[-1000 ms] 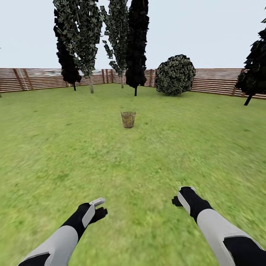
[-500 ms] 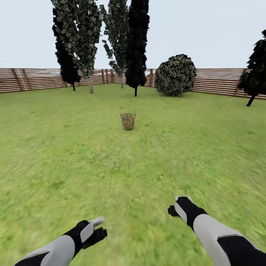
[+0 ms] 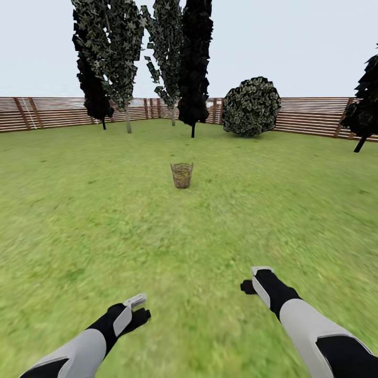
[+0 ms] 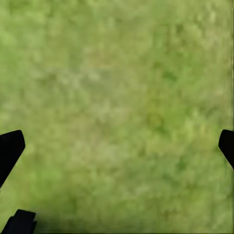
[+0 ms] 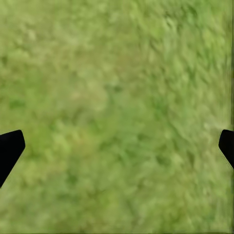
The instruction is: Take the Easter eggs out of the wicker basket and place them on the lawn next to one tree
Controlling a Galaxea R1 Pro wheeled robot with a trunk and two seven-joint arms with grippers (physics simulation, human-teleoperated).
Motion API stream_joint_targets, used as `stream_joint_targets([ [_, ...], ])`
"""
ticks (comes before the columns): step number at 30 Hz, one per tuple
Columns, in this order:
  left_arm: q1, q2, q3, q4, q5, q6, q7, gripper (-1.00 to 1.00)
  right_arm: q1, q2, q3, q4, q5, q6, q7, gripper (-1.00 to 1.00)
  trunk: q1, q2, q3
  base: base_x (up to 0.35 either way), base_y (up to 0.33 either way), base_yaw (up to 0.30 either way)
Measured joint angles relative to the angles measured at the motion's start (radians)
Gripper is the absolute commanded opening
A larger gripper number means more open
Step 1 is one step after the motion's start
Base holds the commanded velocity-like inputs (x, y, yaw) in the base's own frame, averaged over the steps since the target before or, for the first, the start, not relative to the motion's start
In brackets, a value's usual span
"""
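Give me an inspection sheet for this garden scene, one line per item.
Surface: lawn, short green grass.
Job's things: wicker basket upright mid-lawn, far ahead of both arms; contents too small to tell.
Clutter: nothing seen.
Grippers: left gripper and right gripper low over grass, both open, empty.
Cables: nothing seen.
Surroundings: wooden fence, dark narrow trees, round bush.

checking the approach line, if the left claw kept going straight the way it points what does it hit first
Probably just the lawn: the left claw stands open with bare grass between its tips. The wicker basket sits far ahead; depth is unclear.
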Motion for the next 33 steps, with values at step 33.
stream_joint_targets([
  [33,0.0,0.0,-0.001,-0.031,-0.007,-0.011,0.003,1.0,0.0,-0.014,0.009,-0.117,-0.006,0.152,-0.02,1.0,0.0,0.0,0.0,0.341,0.0,0.0],
])
